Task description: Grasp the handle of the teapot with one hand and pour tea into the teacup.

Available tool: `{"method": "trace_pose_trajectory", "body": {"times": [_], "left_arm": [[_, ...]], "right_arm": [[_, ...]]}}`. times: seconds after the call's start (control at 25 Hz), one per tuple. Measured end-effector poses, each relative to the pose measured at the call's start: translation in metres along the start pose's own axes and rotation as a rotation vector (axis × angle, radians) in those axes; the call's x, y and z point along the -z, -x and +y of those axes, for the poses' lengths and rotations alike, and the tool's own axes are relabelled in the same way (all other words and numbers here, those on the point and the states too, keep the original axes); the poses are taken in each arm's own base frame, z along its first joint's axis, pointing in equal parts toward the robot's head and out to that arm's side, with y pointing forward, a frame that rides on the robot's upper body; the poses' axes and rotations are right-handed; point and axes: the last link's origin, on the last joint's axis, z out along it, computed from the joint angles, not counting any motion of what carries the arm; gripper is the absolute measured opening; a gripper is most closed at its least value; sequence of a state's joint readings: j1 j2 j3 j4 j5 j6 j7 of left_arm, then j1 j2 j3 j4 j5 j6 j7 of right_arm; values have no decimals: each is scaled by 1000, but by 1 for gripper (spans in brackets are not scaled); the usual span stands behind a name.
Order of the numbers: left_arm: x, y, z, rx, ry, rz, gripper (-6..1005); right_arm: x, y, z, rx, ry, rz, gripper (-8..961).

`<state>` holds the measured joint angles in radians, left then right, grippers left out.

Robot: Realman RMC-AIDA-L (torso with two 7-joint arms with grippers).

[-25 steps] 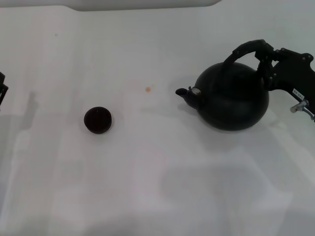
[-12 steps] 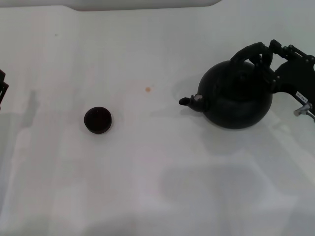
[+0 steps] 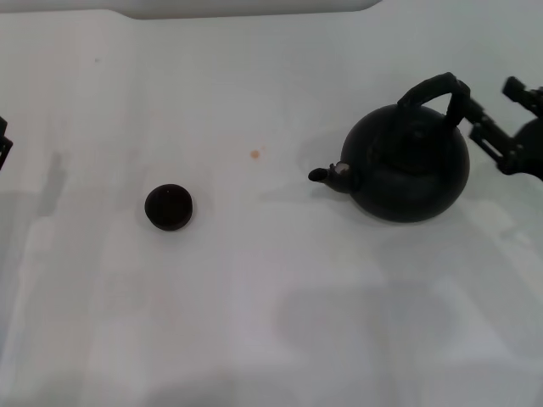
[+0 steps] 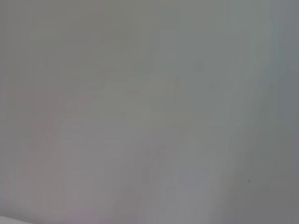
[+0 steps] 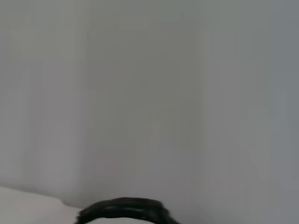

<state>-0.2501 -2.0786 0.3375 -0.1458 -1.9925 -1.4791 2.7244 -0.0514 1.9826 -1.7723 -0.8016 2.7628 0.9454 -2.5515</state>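
Note:
The black round teapot (image 3: pixel 407 165) stands upright on the white table at the right, its spout (image 3: pixel 327 175) with a silvery cap pointing left. Its black arched handle (image 3: pixel 431 88) loops over the top; a dark arc at the edge of the right wrist view (image 5: pixel 124 210) looks like it. My right gripper (image 3: pixel 502 114) is open just right of the handle, one finger still at it, near the frame's right edge. The small dark teacup (image 3: pixel 169 206) sits at the left centre, far from the pot. No tea shows. My left arm (image 3: pixel 3 146) is a sliver at the left edge.
A small orange spot (image 3: pixel 254 154) marks the table between cup and pot. A white raised edge (image 3: pixel 246 7) runs along the back. The left wrist view shows only blank grey-white surface.
The teapot went from held by its handle to standing level. My right gripper let go of the handle and drew back to the right.

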Motion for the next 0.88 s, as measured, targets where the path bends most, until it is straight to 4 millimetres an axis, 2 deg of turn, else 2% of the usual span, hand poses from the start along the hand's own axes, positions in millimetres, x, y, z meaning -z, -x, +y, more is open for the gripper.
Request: {"method": "trace_pose_trajectory", "body": {"times": [0.2, 0.56, 0.76, 0.88], "left_arm": [[-2, -2, -2, -10, 2, 6, 877], [-1, -2, -3, -5, -8, 10, 877], [2, -2, -4, -4, -16, 8, 877], [3, -2, -5, -1, -27, 11, 877]], "right_arm": [[25, -2, -14, -43, -69, -18, 650], [53, -4, -36, -76, -164, -96, 645], [47, -8, -55, -106, -247, -100, 643], [34, -11, -66, -126, -276, -95, 641]]}}
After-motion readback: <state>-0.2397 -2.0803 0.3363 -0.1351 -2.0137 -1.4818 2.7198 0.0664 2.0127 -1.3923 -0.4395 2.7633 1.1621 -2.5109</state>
